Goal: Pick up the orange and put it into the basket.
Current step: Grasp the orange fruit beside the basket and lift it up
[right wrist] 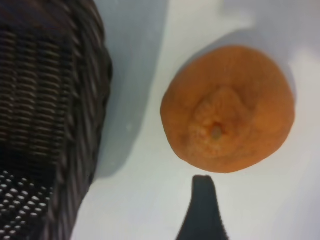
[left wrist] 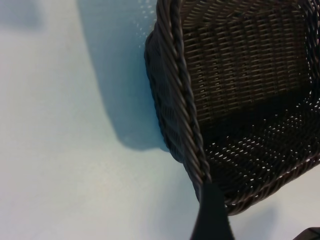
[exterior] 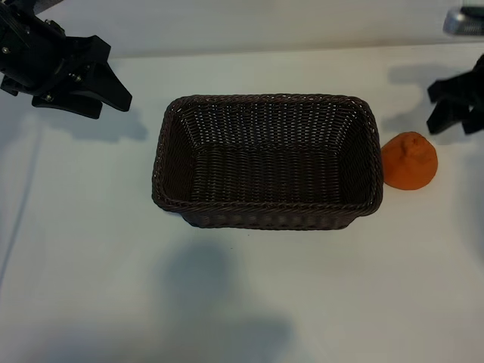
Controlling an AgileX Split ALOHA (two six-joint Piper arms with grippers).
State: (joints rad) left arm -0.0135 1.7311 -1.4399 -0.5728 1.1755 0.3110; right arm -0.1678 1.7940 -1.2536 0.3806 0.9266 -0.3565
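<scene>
Orange: the fruit sits on the table at mid right of the exterior frame, just beside the basket's right end, knob up.

Exterior, my right gripper: up and right of the orange, near it, not touching; jaws spread wide, nothing held.

Exterior, my left gripper: upper left corner, well apart from the orange, with the basket between; jaws wide, empty.

Nearer arm: the right, plainly.

Left wrist: only the basket, empty as far as shown, and one dark fingertip at the bottom edge; no orange here.

Right wrist: the orange fills the right centre, knob facing the camera; one fingertip stands just below it in frame, a sliver of table between. Basket wall at the left.

Long axis: roundish, so I judge none matters; straddling its widest part should do.

Writing: no brand, label or lettering readable anywhere.
</scene>
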